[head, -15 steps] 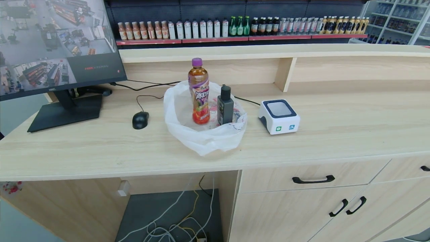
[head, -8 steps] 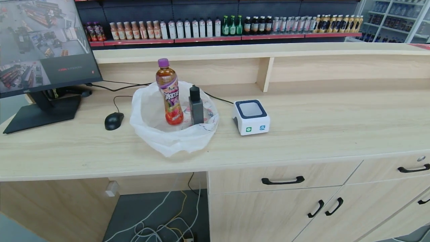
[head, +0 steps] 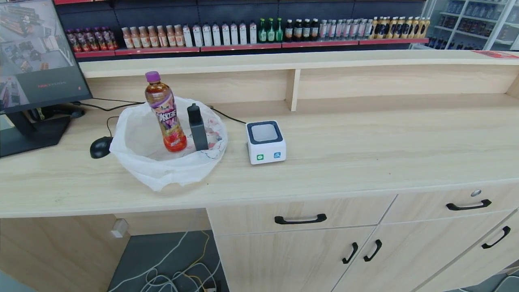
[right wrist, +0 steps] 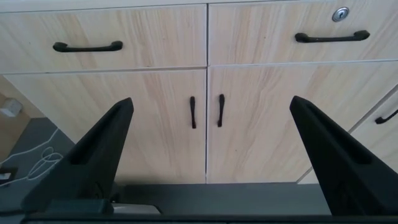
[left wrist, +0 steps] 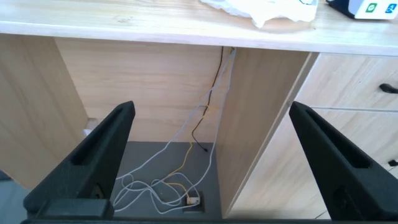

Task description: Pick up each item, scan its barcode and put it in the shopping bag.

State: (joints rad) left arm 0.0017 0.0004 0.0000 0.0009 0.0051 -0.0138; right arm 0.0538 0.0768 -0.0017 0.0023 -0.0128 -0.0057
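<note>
White plastic is hiding the lowest part of both items. The shopping bag [head: 162, 164] is lying slumped open on the counter [head: 365, 154], and its rim is covering the bases of the purple-capped tea bottle [head: 166, 115] and the dark bottle [head: 198, 129]. Both are standing upright inside the bag, close together; whether they are touching is hard to tell. The dark bottle's face is too dim to make out. The monitor [head: 36, 61] is being cut off by the picture's edge on the robot's left, and a black mouse [head: 100, 147] is sitting just beside the bag on that side, partly behind the plastic. The white barcode scanner [head: 265, 142] is standing near the bag on the robot's right, not touching it, with a thin cable [head: 227, 115] running off behind the bag.

The left gripper [left wrist: 211, 106] is hanging in front of the counter, a little above its top, facing the open recess where loose cables [left wrist: 180, 183] are lying on the dark floor. Its fingers are spread wide and grasping nothing. The right gripper [right wrist: 210, 99] is facing the cabinet doors [right wrist: 205, 143] under the drawers, its fingers likewise released and empty.

Pale wood grain is covering the counter, the raised ledge [head: 284, 61] behind it and the cabinets. Beyond it, a red-edged shelf [head: 243, 44] is carrying a long row of drink bottles.
</note>
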